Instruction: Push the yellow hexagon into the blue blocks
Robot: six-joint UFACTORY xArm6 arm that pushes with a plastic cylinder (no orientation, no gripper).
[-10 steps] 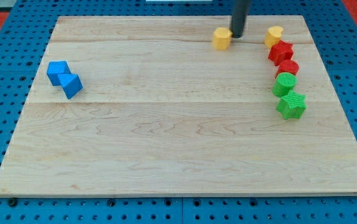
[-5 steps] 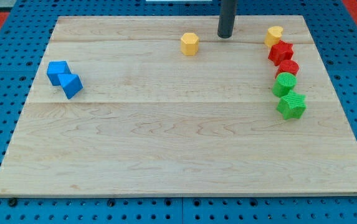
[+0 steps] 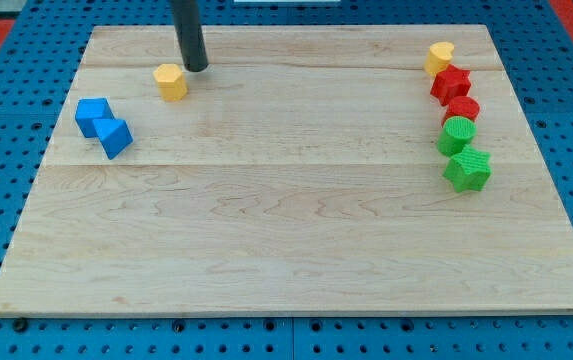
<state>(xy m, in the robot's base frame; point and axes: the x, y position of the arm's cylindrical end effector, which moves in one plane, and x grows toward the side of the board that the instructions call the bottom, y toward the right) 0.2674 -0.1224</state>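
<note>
Resting on the pale wooden board, my tip stands at the lower end of the straight dark rod, which comes down from the view's top edge in the upper left part of the scene. Just beside it, to the view's left and slightly lower, sits the small yellow hexagon block; the two look to be touching or nearly so, though I cannot tell for certain whether there is contact. Farther to the view's left and a little lower lie the two blue blocks: a blue cube-like block and, touching it on its lower right, a blue wedge-shaped block. The yellow hexagon is near this blue pair but apart from it, with bare wood between them. Well apart, along the view's right side of the board, a column of blocks runs downward: a yellow heart-shaped block at the top, then a red block of jagged outline, a red rounded block, a green round block and a green star-like block, each touching or almost touching its neighbour. The board lies on a blue perforated surface. The arm carries no jaws, only the rod, so there is nothing open, closed or holding.
</note>
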